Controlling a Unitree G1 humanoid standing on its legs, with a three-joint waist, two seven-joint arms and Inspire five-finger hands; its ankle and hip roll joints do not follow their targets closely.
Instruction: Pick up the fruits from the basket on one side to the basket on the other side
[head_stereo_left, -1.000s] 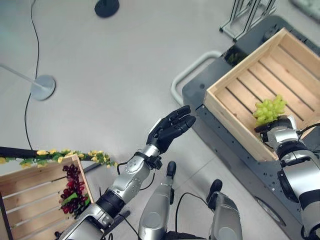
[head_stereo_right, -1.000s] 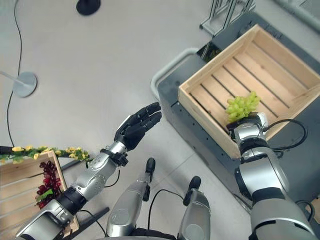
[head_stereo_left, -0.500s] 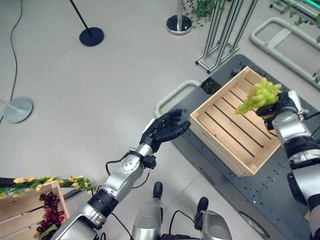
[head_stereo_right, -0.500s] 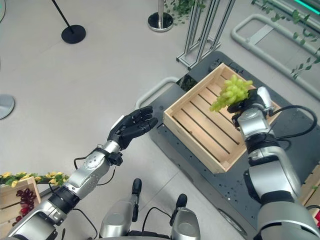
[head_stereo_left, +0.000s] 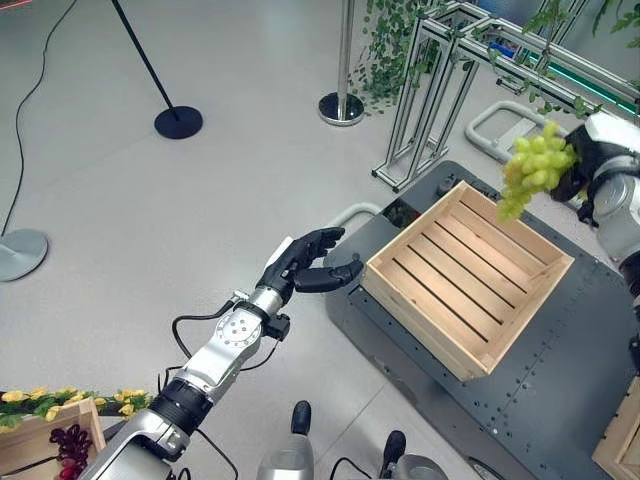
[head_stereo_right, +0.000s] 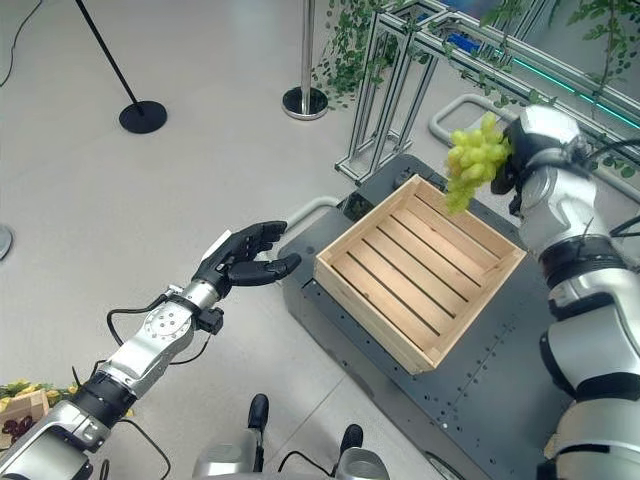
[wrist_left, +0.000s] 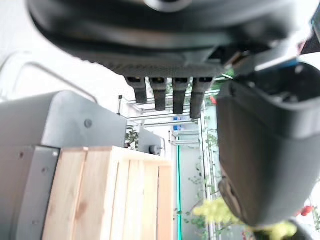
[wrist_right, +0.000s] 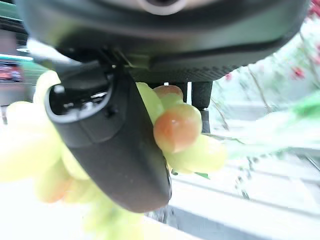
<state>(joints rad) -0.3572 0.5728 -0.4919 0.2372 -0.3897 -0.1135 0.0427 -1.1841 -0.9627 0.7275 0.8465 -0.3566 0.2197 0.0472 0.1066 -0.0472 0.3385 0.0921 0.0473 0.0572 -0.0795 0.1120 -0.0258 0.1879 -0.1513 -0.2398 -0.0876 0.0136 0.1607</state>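
Right wrist view shows my right hand (wrist_right: 115, 145) clenched around the green grape bunch (head_stereo_left: 535, 170), lifted above the wooden crate (head_stereo_left: 465, 275), which lies bare. My left hand (head_stereo_left: 305, 268) hangs relaxed, holding nothing. Carrying and placing remain.

Even, bright overhead lighting; soft shadows on the pale floor (head_stereo_left: 150, 230). Wrist views strongly blurred at close range, backgrounds overexposed.

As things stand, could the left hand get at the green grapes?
Probably not. The green grapes are clasped in the right hand, raised past the far side of the wooden crate; the open left hand hovers short of its near corner.
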